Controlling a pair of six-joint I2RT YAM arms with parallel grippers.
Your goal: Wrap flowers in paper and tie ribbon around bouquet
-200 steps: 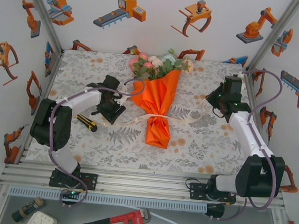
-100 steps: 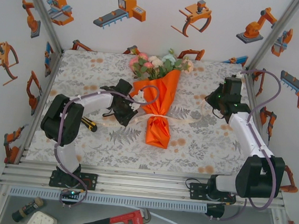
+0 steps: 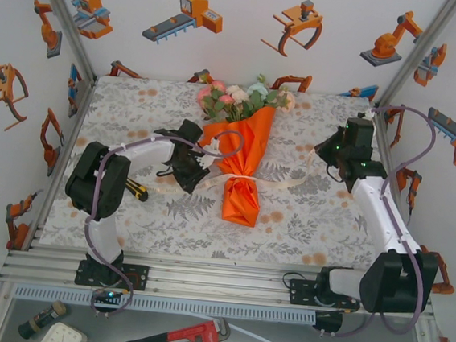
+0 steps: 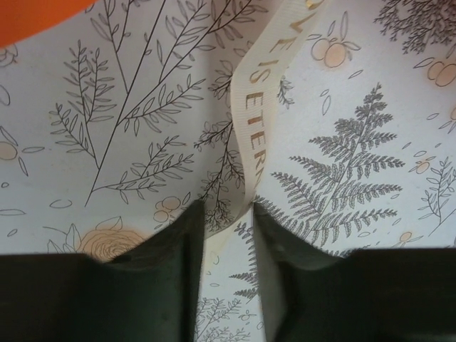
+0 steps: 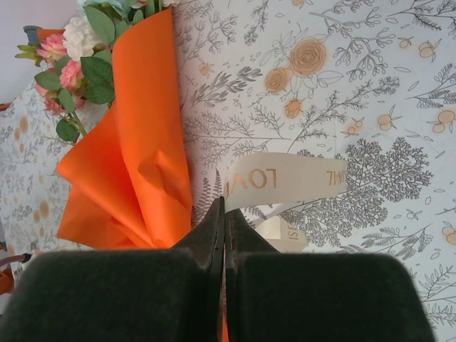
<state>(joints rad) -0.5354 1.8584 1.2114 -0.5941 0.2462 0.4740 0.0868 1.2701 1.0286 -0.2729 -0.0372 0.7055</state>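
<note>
The bouquet lies in the middle of the table. Its flowers (image 3: 243,98) (image 5: 71,50) point to the far side, and the orange paper (image 3: 243,144) (image 5: 135,157) is cinched by the cream ribbon (image 3: 245,177). My left gripper (image 3: 198,172) (image 4: 226,210) is low over the cloth just left of the knot. Its jaws stand narrowly apart, and the ribbon's left tail (image 4: 249,107) runs down between them. My right gripper (image 3: 332,155) (image 5: 224,203) is shut, right of the bouquet. The ribbon's right tail (image 5: 299,178) is held in its tips.
A yellow-and-black hand tool (image 3: 133,188) lies on the cloth near the left arm. A red pipe wrench (image 3: 179,338) and small items sit below the table's front rail. The enclosure walls close in on three sides.
My left gripper has moved right to the ribbon's left tail beside the bouquet, and its jaws have narrowed. The right arm has shifted slightly, and its gripper is still shut.
</note>
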